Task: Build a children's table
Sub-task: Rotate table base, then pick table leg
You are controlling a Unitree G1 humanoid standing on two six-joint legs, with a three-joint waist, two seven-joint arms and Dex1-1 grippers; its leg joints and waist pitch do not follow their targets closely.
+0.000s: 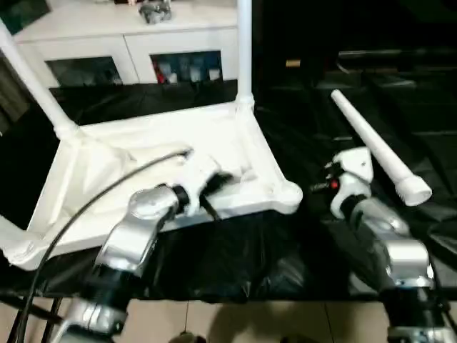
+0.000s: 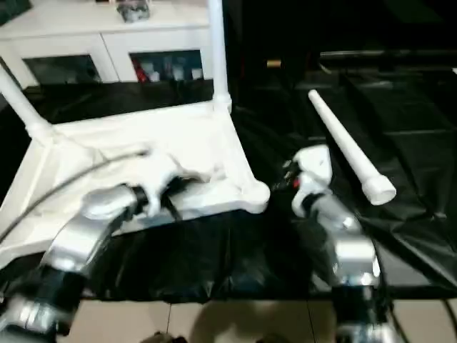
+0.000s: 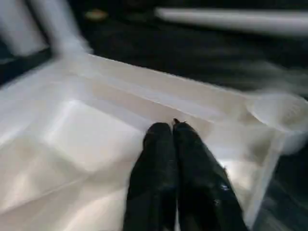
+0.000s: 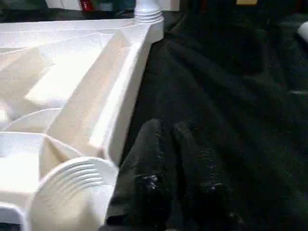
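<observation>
The white plastic rectangular tabletop is lying ribbed side up on the black-draped surface, presumably so its round corner sockets face upward for legs; upright white tubular legs are already standing in its far corners. A loose white tubular leg with a flared end is lying to the right. The left gripper is hovering over the ribs, fingers closed and empty. The right gripper is waiting beside the empty near socket, fingers nearly together, holding nothing. The near-left corner's leg is partly cut off.
</observation>
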